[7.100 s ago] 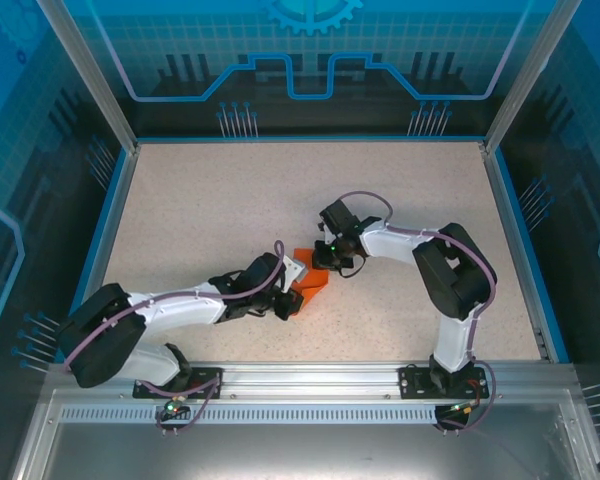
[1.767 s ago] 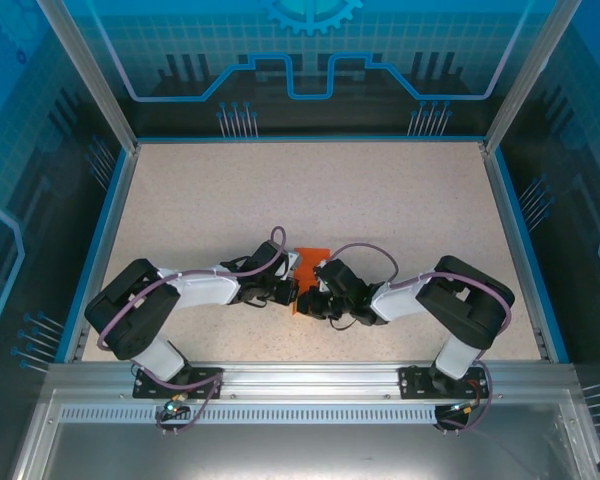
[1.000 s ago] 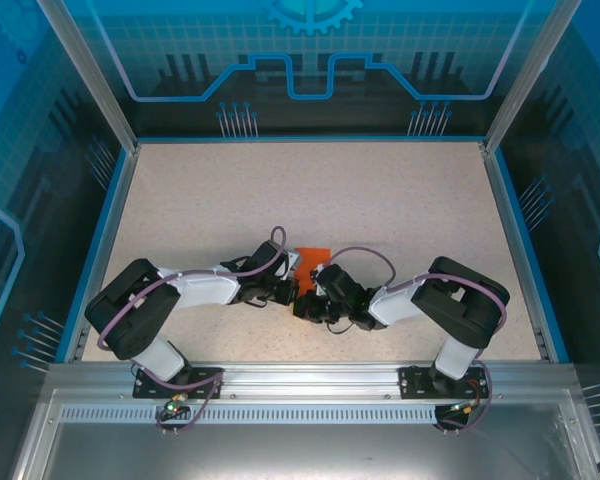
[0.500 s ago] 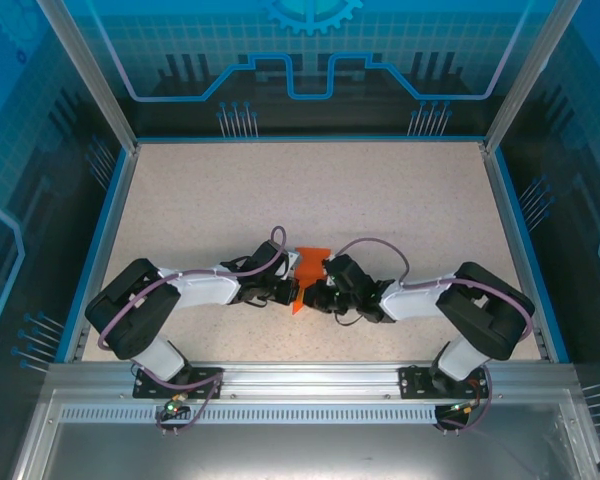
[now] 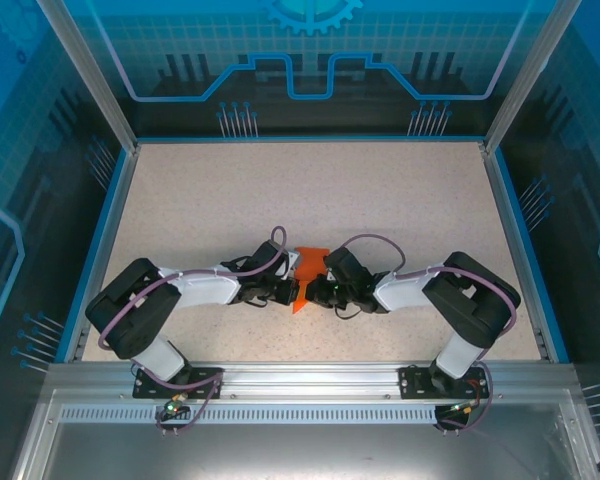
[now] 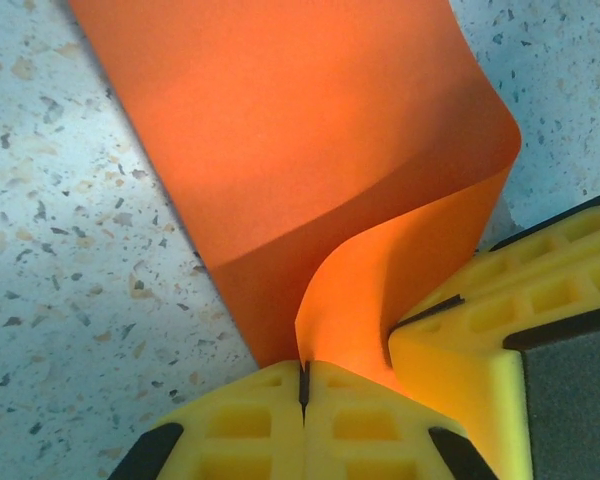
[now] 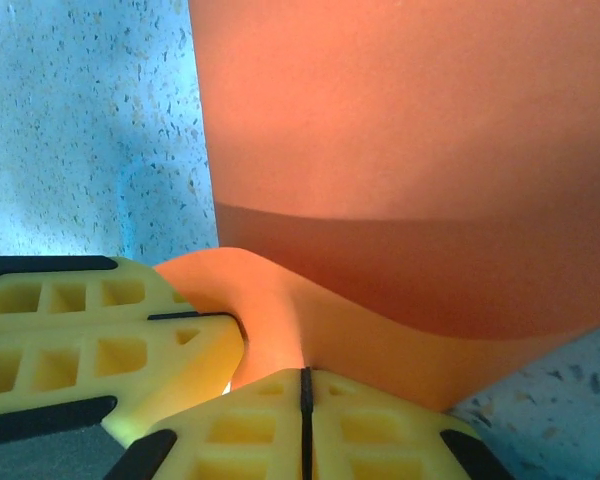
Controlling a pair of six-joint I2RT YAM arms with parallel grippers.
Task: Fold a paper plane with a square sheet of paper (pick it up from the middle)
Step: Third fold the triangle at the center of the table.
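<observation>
Curves of thin orange paper (image 6: 310, 150) arch over speckled tabletop (image 6: 70, 250).

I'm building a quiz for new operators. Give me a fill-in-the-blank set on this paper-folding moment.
The sheet of paper is ____ in colour.
The left tool is ____ on the paper.
The right tool grips the same sheet, so it is held by ____ tools.
Their fingers are ____ in colour.
Missing words: orange; shut; two; yellow.
</observation>
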